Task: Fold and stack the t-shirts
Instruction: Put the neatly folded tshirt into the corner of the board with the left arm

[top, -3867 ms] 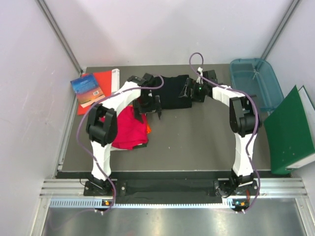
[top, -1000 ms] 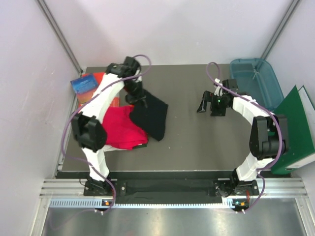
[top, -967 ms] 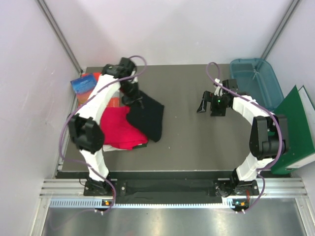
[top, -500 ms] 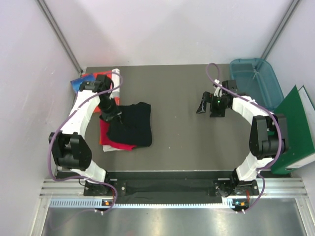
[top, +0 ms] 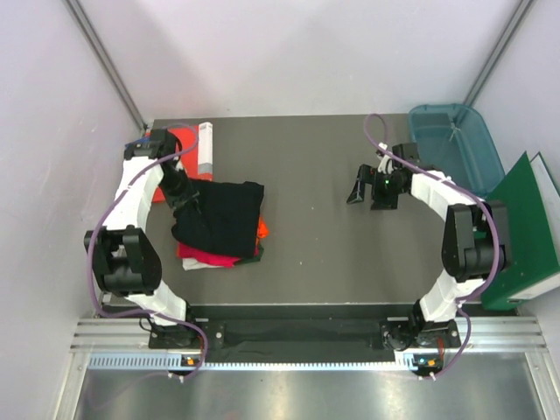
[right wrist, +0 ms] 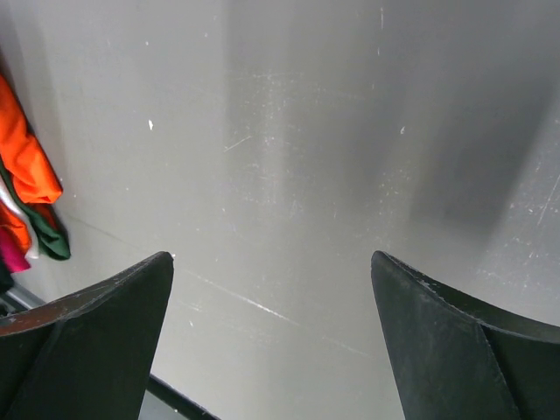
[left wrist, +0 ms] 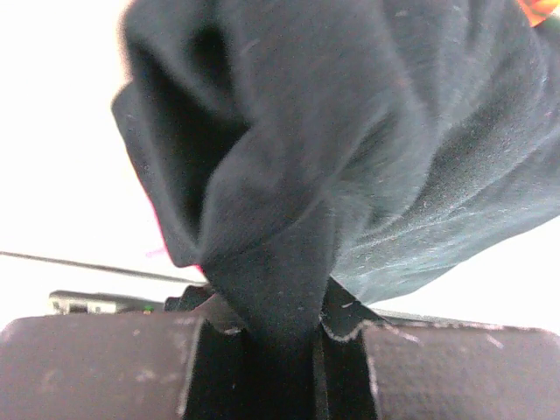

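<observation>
the left hand (top: pixel 185 199) is pressed together on a bunched edge of the black t-shirt (top: pixel 226 217). the left wrist view shows the dark cloth squeezed into a thick fold between the two fingers (left wrist: pixel 114 367), with the rest of the shirt spreading away from them. that grip sits at the shirt's left side, probably so the arm can drag and lay the folded cloth as one piece instead of letting it fall open.

the black t-shirt lies on the left part of the worktop (top: pixel 332 254), on top of the crimson-pink t-shirt (top: pixel 208 257). only a strip of the pink one shows, along the near and left edges. this looks like the stacking step, with the black shirt resting on the pile but not yet let go. its outline is roughly square, with a raised lump at the held edge, so it may need a little flattening once the pinch is released.

a scrap of orange cloth (top: pixel 262 230) pokes out at the pile's right side, between the layers as far as i can tell. the red sheet (top: pixel 185 140) lies just behind the pile.

the right hand (top: pixel 368 194) hangs over bare worktop well to the right, its fingers spread and holding nothing. it is apparently parked there to leave the left arm room. the teal bin (top: pixel 455 131) and green binder (top: pixel 516 232) sit further right, apart from the shirts.
</observation>
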Robot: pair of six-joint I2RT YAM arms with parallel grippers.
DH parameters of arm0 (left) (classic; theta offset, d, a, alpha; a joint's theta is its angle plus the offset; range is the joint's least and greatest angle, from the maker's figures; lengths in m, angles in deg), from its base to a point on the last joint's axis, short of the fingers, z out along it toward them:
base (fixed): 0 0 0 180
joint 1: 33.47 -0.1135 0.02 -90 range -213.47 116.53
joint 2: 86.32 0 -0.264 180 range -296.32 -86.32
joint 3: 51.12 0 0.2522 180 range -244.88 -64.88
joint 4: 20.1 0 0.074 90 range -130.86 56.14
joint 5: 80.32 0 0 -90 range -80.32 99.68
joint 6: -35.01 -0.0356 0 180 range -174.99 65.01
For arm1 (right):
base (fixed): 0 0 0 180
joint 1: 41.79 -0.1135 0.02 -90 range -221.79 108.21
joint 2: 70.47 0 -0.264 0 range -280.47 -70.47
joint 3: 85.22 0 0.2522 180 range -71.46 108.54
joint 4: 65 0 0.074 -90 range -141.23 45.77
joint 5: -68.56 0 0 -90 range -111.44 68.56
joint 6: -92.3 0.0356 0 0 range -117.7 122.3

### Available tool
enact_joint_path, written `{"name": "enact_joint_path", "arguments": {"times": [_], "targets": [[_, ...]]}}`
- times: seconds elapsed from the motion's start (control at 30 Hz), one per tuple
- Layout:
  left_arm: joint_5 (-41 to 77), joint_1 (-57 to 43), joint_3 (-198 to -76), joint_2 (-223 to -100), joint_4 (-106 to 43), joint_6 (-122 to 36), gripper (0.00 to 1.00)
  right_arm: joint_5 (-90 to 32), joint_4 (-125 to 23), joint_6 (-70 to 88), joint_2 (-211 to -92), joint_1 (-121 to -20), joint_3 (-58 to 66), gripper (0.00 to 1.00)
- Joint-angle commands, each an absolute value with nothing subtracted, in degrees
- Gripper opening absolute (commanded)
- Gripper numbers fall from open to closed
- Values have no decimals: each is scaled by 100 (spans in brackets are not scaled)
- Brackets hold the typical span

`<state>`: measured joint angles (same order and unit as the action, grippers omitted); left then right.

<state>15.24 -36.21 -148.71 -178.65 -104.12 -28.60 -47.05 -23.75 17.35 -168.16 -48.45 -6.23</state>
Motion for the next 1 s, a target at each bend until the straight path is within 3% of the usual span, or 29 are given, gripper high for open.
{"name": "enact_joint_path", "arguments": {"times": [0.0, 0.3, 0.37, 0.4, 0.5, 0.7, 0.83, 0.93, 0.97], "targets": [[1547, -3698, -15584, -17983, -10084, -2994, 0, -4807, -2416, 1680, -16908, -4926, -476, 95], [1487, -3698, -14514, -18177, -10321, -3074, 1, -4781, -2285, 1619, -17031, -4926, -361, 95], [1268, -3690, -14276, -18098, -10390, -3021, 23, -4764, -2258, 1601, -17049, -4926, -335, 95], [1023, -3707, -14249, -18080, -10443, -2942, 56, -4763, -2249, 1610, -17040, -4926, -344, 95], [102, -3716, -14397, -17896, -10645, -2670, 99, -4772, -2276, 1610, -17040, -4935, -361, 95], [-307, -3690, -15496, -16904, -10245, -2536, 99, -4790, -2284, 1601, -17013, -4979, -361, 95], [919, -3576, -15384, -15990, -9068, -2800, 99, -4790, -2302, 1601, -17022, -5023, -387, 95], [1599, -3366, -15208, -16084, -8792, -2818, 99, -4781, -2293, 1592, -17031, -5040, -379, 95], [2027, -3199, -15137, -16154, -8730, -2810, 92, -4781, -2293, 1601, -17040, -5040, -379, 95]]}}
